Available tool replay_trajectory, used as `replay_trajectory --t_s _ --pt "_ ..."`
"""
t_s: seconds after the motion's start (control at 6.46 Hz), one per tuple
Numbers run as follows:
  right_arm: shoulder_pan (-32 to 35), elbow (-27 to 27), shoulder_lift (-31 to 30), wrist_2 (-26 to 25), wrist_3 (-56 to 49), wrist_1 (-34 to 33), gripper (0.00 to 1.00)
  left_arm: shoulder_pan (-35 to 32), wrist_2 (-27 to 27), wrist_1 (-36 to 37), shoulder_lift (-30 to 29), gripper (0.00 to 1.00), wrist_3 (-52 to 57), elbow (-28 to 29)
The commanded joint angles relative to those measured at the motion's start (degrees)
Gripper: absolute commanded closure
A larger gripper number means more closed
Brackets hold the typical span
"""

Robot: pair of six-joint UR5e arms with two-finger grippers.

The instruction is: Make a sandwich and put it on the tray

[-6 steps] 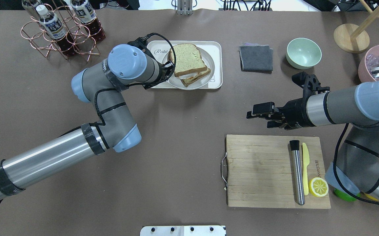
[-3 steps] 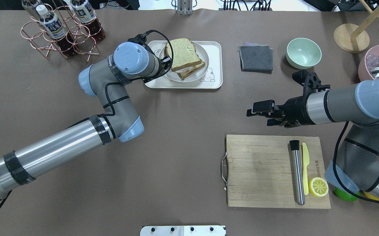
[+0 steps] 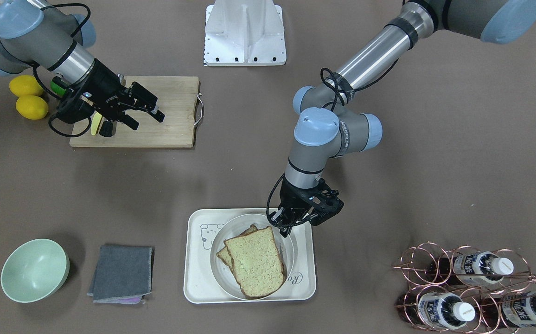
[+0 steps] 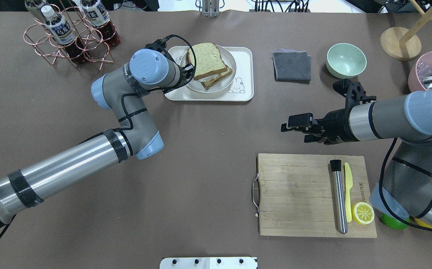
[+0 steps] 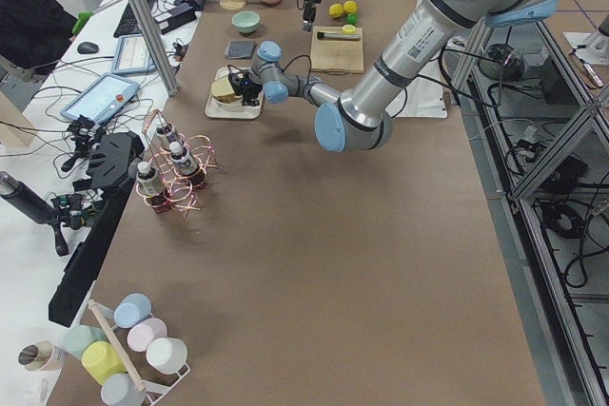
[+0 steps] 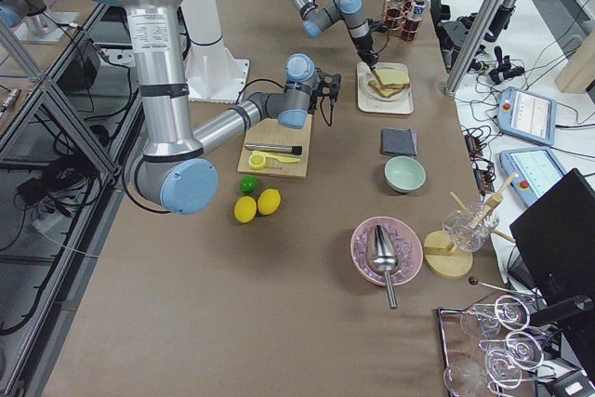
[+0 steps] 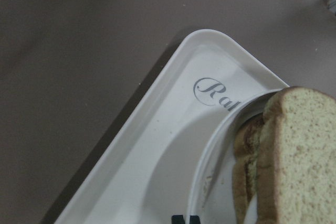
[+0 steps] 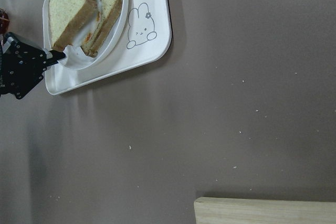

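The sandwich (image 4: 207,61), two speckled tan slices with white egg between them (image 8: 98,4), lies on a round white plate (image 4: 219,84). The plate is over the cream tray (image 4: 244,67), which also shows in the front view (image 3: 198,278). My left gripper (image 3: 283,226) is shut on the plate's rim at the tray's left side; its tips show in the left wrist view (image 7: 185,219) and the right wrist view (image 8: 59,54). I cannot tell whether the plate rests on the tray or hangs just above it. My right gripper (image 4: 294,134) is open and empty, above the table beyond the cutting board.
A wooden cutting board (image 4: 294,194) holds a steel cylinder (image 4: 338,196), a yellow knife and a lemon half (image 4: 363,213). A grey cloth (image 4: 292,66) and a green bowl (image 4: 346,59) lie right of the tray. A copper bottle rack (image 4: 68,33) stands left of it.
My left gripper has carried the plate with the sandwich away from me and slightly left over the tray. The right arm has barely moved.
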Motion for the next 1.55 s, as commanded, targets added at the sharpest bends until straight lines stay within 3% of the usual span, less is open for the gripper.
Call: replay_trajectory --t_s 0.0,0.46,0.93,1.24,1.39 --pt "0.00 0.08 0.06 -0.06 -0.01 -0.07 0.01 -0.05 0.00 -0.21 0.24 0.03 2.96 -0.63" --pt "0.44 0.08 0.06 0.20 -0.01 0.02 0.01 -1.89 -1.31 0.05 1.81 0.03 3.69 -4.57" --pt "2.89 0.00 1.80 1.68 0.08 -1.46 0.01 -6.71 -9.54 0.67 5.24 0.03 7.47 -8.89" --pt "9.64 0.08 2.17 8.17 -5.93 -9.17 0.01 -13.38 -20.26 4.77 14.77 0.03 12.87 -19.99" --pt "12.46 0.17 2.00 9.77 -12.16 -15.47 0.01 -15.50 -21.69 10.89 19.61 0.03 18.57 -27.89"
